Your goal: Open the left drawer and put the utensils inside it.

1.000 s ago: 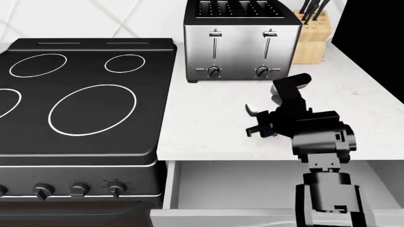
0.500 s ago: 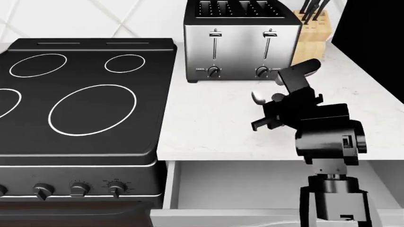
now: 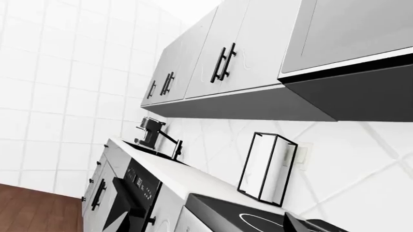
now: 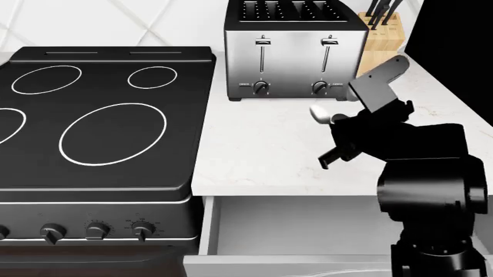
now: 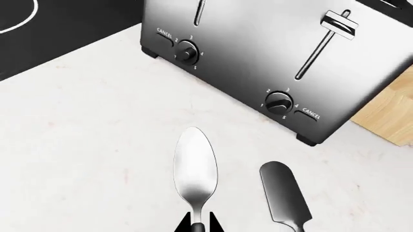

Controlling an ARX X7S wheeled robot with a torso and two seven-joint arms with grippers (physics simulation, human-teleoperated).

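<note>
Right tool: the right tool (image 4: 333,151) hangs over the counter (image 4: 254,156) in front of the toaster, above the spatula. Its fingertips show only as dark points at the edge of the right wrist view, straddling the spoon's neck; they are closed on it, and the tool carries the spoon.
Left tool: only its open fingertips show, as dark points at the bottom edge of the left wrist view; its camera looks off at wall cabinets and tile.
Spoon: the spoon (image 5: 195,168) is held in the right tool, off the counter, silver bowl toward the toaster (image 5: 271,63), dark handle running back under the tool.
Spatula: the spatula-like tool (image 5: 284,195) lies just beside the spoon, apart from it, dark blade toward the toaster, handle hidden.
Handling, judged: both are likely light, stiff and thin. The polished bowl looks slippery and curved, so a pinch there may squirt out. Lying flat, the spatula leaves little to get under.
Where to hold, judged: across the spoon's handle just behind the neck, fingers on either side. Take one at a time; the neighbouring blade is near enough to be nudged.
Left drawer: the left drawer (image 4: 308,222) stands pulled out below the counter edge, white inside, nothing visible in it.
Knife block: the wooden block (image 4: 379,46) stands beyond the toaster, well apart.
</note>
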